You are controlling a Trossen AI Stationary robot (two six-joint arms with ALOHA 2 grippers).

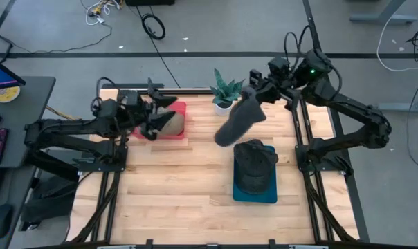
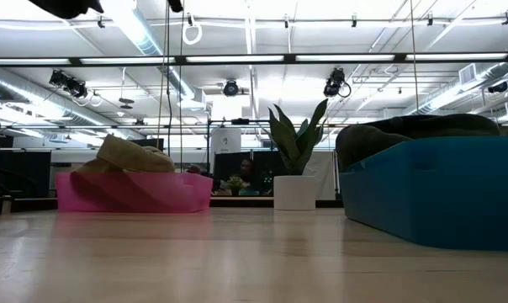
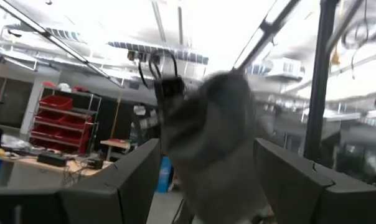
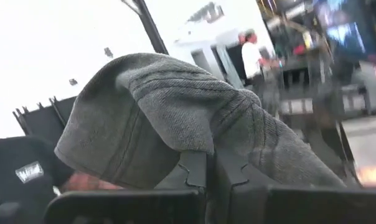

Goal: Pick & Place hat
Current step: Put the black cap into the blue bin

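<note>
Two arms work over the wooden table point(image 1: 174, 180). The right gripper point(image 1: 254, 93) hangs above the far middle of the table, just beside the potted plant point(image 1: 225, 93), with its jaws pressed together on a fold of a grey knit hat point(image 1: 238, 121). The hat droops from the pinch and dangles in the air toward the table's centre, above and a little to the left of the blue bin point(image 1: 255, 187). In the right wrist view the same grey hat point(image 4: 175, 124) bulges over the closed fingers point(image 4: 194, 171), filling most of the picture, and a person point(image 4: 253, 56) stands far back in the room.

The blue bin sits on the right half of the table with dark hats point(image 1: 255, 164) piled in it. From table height the dark pile point(image 2: 414, 130) shows above the bin's blue wall point(image 2: 439, 189).

The left gripper point(image 1: 156, 114) hovers over the pink bin point(image 1: 178, 128) on the far left of the table, jaws spread and gripping nothing. A tan hat point(image 1: 169, 123) lies in that pink bin. In the low view the tan hat point(image 2: 136, 156) pokes above the pink wall point(image 2: 132, 194), with the plant point(image 2: 296, 139) standing between the two bins.
</note>
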